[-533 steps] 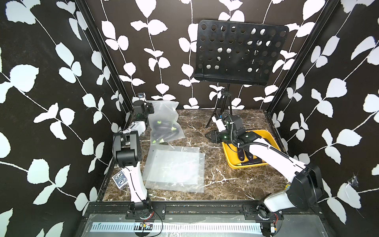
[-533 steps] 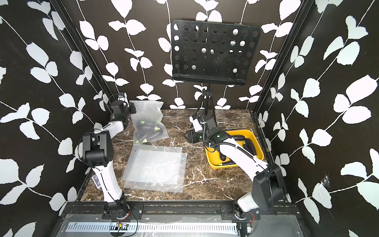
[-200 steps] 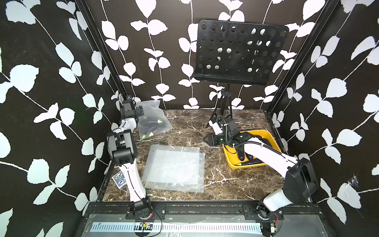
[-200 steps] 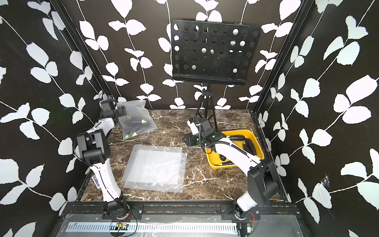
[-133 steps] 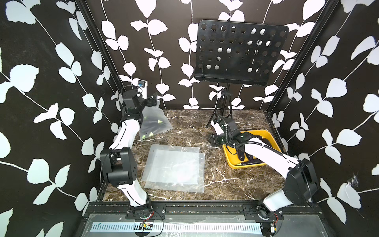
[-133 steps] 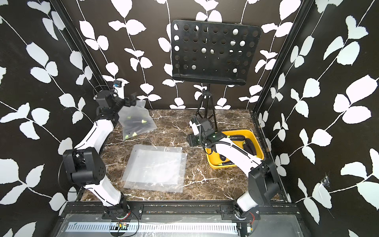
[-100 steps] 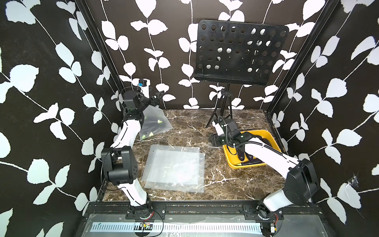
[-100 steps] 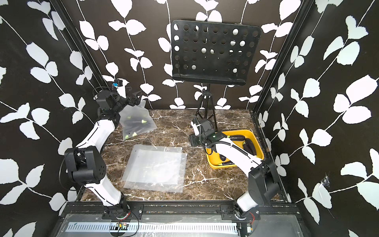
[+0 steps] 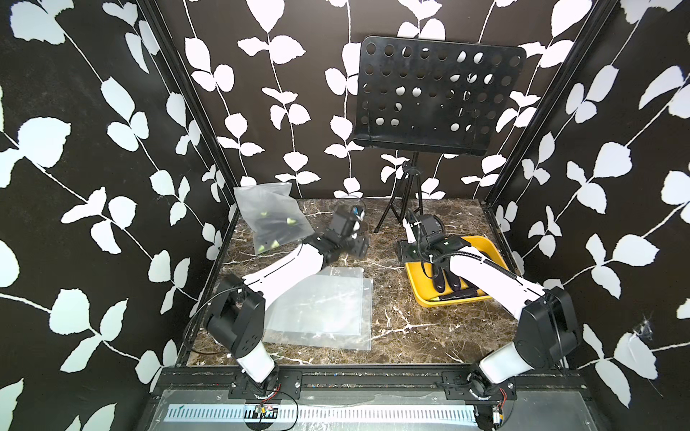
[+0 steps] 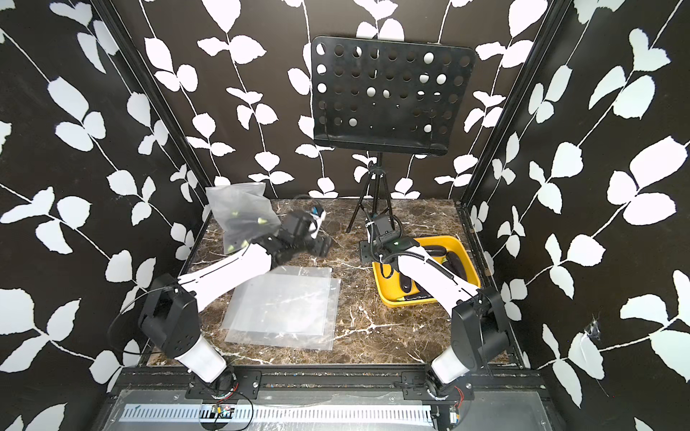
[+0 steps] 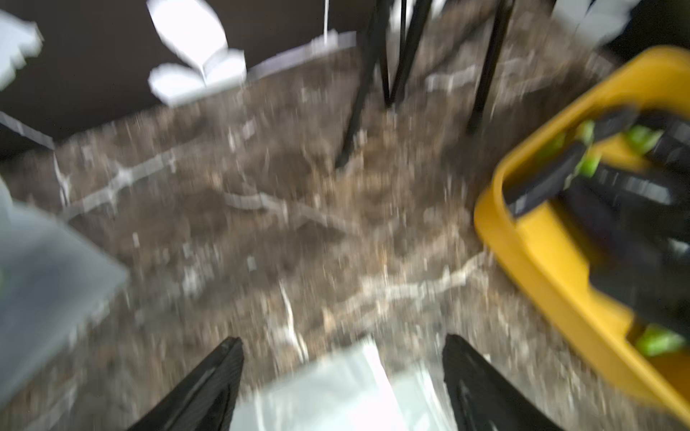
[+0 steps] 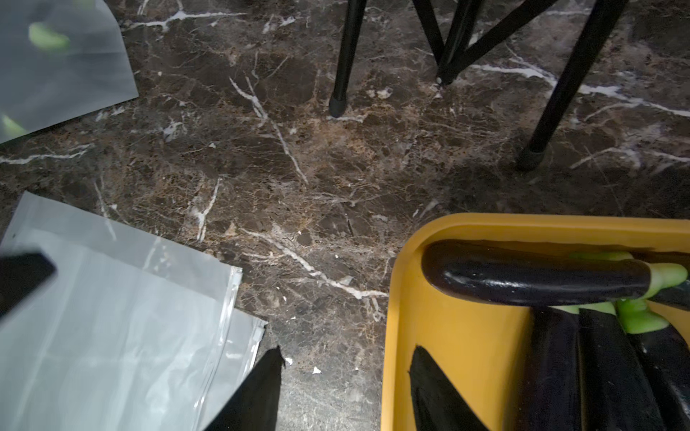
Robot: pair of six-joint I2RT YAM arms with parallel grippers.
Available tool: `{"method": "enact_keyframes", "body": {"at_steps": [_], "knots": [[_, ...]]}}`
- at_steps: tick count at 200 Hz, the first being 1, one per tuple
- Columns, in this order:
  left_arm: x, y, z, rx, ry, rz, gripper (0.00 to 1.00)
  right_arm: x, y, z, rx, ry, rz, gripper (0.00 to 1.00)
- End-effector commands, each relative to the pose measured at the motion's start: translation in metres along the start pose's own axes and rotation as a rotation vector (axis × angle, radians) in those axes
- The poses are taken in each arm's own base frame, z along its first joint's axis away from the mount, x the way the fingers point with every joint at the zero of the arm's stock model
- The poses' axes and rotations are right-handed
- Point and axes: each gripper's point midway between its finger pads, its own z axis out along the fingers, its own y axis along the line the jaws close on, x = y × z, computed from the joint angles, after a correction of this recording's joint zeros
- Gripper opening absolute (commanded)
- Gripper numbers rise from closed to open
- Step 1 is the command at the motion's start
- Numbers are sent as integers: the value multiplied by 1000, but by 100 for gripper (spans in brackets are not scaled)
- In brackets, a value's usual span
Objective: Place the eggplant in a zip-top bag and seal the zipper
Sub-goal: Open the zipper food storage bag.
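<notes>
Several dark purple eggplants (image 9: 446,280) (image 12: 534,278) with green stems lie in a yellow tray (image 9: 417,287) (image 12: 459,336) on the right. Empty zip-top bags (image 9: 325,302) (image 12: 112,336) lie flat in a stack at the middle of the table. My left gripper (image 9: 358,246) (image 11: 342,339) hangs open and empty above the far edge of that stack; its wrist view is blurred. My right gripper (image 9: 409,252) (image 12: 347,349) is open and empty, straddling the tray's left rim near its far corner with one finger over the tray and one over the table.
A filled, sealed bag (image 9: 272,220) (image 10: 242,218) of eggplants leans in the back left corner. A black music stand (image 9: 437,97) stands at the back, its tripod legs (image 12: 341,67) just beyond both grippers. The table is brown marble (image 9: 392,328).
My left arm has let go of the filled bag in the back left corner and swung right and forward to the table's middle. My right gripper has edged toward the tray.
</notes>
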Motion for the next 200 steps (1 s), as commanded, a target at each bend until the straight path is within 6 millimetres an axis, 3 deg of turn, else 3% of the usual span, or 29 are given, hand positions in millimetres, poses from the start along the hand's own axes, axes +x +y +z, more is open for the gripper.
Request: {"method": "enact_keyframes", "body": {"at_steps": [1,34,60,98,122,152,200], "knots": [[61,-2,-30,-127,156,-46,85,5,-8,6,29,-6,36,54],[122,-33,-32,-119,307,-45,83,8,-2,14,-10,-13,50,54],[156,-32,-23,-189,415,-36,83,11,1,20,-29,-7,51,53],[174,-49,-7,-165,466,-32,79,12,7,25,-63,4,49,53],[191,-45,-2,-192,504,-28,75,12,9,25,-71,-1,52,53],[180,-51,2,-173,478,-31,74,15,7,28,-69,7,56,53],[194,-43,7,-221,511,-13,67,18,6,27,-77,4,69,52]]}}
